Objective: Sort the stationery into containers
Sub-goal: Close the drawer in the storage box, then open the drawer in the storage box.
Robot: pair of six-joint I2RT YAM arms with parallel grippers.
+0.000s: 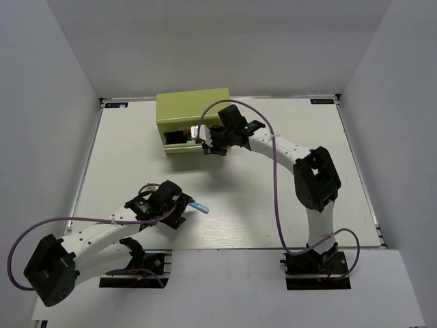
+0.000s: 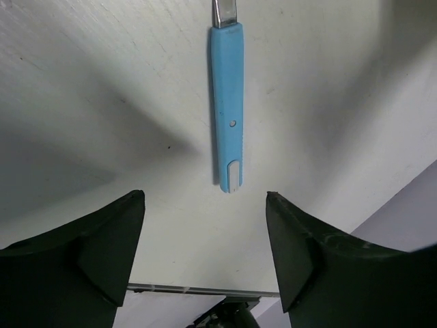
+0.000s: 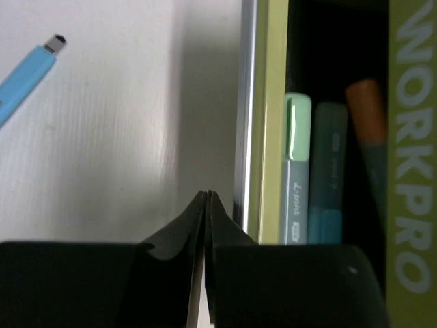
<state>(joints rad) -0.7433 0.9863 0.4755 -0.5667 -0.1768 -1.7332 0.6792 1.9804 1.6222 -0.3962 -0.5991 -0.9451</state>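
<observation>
Now, find the bright-blue utility knife flat on the table, well in front of the tool chest and just beyond the left gripper, not yet between its fingers. Keep those jaws apart, as wide as seen from the wrist view. Judging by the layout, treat this as the pick-up of the last loose item. Advance along the knife's length to bring the middle of the handle between the pads, stopping short of the grey tip at the far end. Lower almost to the table, then close squarely across the handle. Expect a thin, smooth body to roll or squirt out under an off-centre pinch. Lift level and carry toward the open drawer at the chest's front. Mind the right gripper, jaws pressed together on nothing visible, just beside that drawer's front rim. Approach from the chest's other side to avoid a clash. Release beside the green pen, the light-blue pen and the orange-capped pen already inside the drawer.
</observation>
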